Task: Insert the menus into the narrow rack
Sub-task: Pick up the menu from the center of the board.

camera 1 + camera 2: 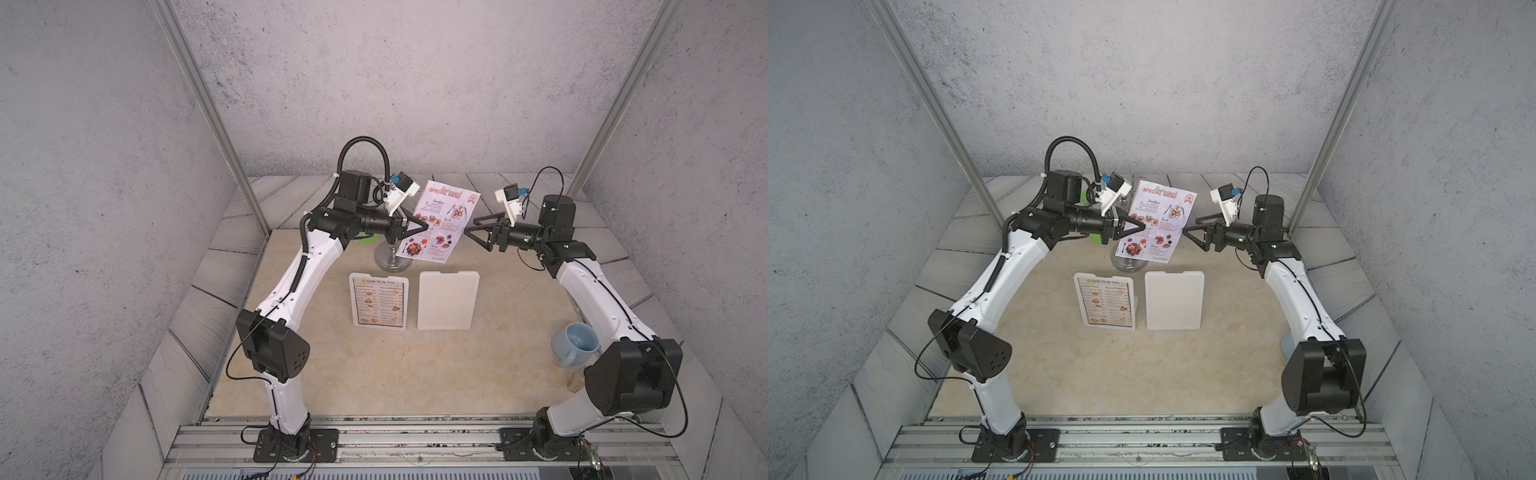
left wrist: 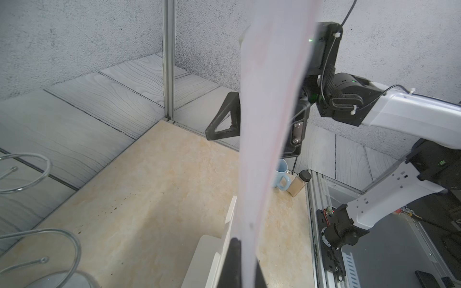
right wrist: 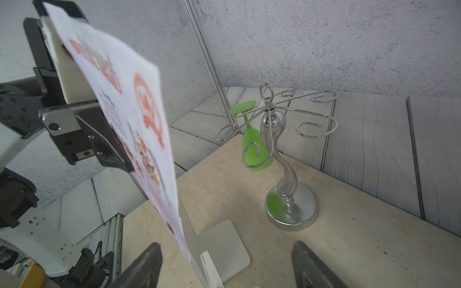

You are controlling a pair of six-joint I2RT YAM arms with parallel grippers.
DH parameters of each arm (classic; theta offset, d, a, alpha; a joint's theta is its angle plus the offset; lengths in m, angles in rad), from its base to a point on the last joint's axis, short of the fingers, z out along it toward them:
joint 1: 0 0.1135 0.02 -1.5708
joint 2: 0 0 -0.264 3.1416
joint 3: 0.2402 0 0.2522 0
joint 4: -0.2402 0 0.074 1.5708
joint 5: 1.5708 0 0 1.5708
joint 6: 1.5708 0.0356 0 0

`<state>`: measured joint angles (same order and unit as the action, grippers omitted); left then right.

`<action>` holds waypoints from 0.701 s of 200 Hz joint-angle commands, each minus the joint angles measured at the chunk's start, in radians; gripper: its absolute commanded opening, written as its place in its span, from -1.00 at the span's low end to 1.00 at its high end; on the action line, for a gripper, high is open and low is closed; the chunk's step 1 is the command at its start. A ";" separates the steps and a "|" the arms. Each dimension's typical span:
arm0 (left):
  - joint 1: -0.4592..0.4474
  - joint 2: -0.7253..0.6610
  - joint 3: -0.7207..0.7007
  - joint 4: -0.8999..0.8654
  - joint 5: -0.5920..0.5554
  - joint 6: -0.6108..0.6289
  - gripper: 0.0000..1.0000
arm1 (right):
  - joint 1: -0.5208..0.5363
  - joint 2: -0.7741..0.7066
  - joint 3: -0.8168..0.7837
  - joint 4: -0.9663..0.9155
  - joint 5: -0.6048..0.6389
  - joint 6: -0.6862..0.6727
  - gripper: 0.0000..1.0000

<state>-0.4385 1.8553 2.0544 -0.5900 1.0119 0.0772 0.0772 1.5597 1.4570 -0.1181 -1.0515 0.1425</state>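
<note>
Left tool [image 1: 424, 226] pinches edge of SPECIAL MENU [image 1: 438, 220], sheet upright, white rack [image 1: 446, 301] below for slotting; right tool [image 1: 467, 227] opposite, wide open, empty, probably to steady. DIM SUM INN menu [image 1: 379, 301] below, against rack.

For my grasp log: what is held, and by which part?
The left gripper pinches the SPECIAL MENU midway along one long edge; the open right gripper holds nothing.

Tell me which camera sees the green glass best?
The right wrist view: the green glass hangs upside down on the silver stand. Both top views show only slivers behind the left arm; left wrist view misses it.
</note>
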 commanded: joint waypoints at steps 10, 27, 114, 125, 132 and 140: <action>0.007 0.044 0.021 0.055 0.040 -0.041 -1.00 | 0.000 0.044 0.020 0.115 -0.095 0.082 0.58; 0.007 0.060 0.018 0.082 0.042 -0.061 -1.00 | 0.003 0.043 -0.003 0.134 -0.103 0.091 0.55; 0.007 0.101 0.006 0.153 0.011 -0.111 -1.00 | 0.021 0.051 -0.066 0.163 -0.104 0.112 0.21; 0.007 0.105 0.007 0.154 0.014 -0.111 -1.00 | 0.023 0.052 -0.070 0.171 -0.103 0.117 0.18; 0.007 0.106 0.006 0.154 0.017 -0.112 -1.00 | 0.023 0.052 -0.072 0.176 -0.102 0.120 0.18; 0.009 0.108 0.005 0.154 0.020 -0.112 -1.00 | 0.028 0.056 -0.069 0.182 -0.102 0.122 0.17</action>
<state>-0.4385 1.9438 2.0548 -0.4641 1.0176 -0.0277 0.0944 1.5803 1.3945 0.0208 -1.1320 0.2493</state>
